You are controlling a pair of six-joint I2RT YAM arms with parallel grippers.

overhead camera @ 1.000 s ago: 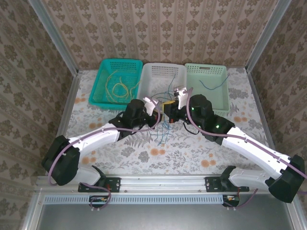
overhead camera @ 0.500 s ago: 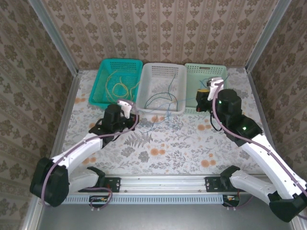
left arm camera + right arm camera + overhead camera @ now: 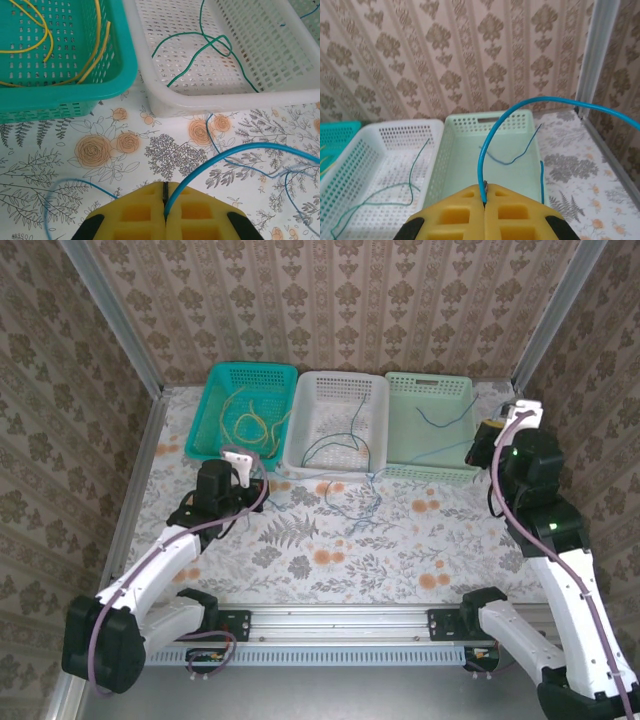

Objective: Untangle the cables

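Loose blue cables lie tangled at the centre of the table. At 9 o'clock, the left gripper is fully closed, pinching a blue cable. At 3 o'clock, the right gripper is fully closed on a blue wire. At 12 o'clock, the teal basket contains yellow cables, and the white basket contains a green cable.

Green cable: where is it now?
In the top view, the green cable lies inside the white middle basket, between the teal basket and the pale-green basket.
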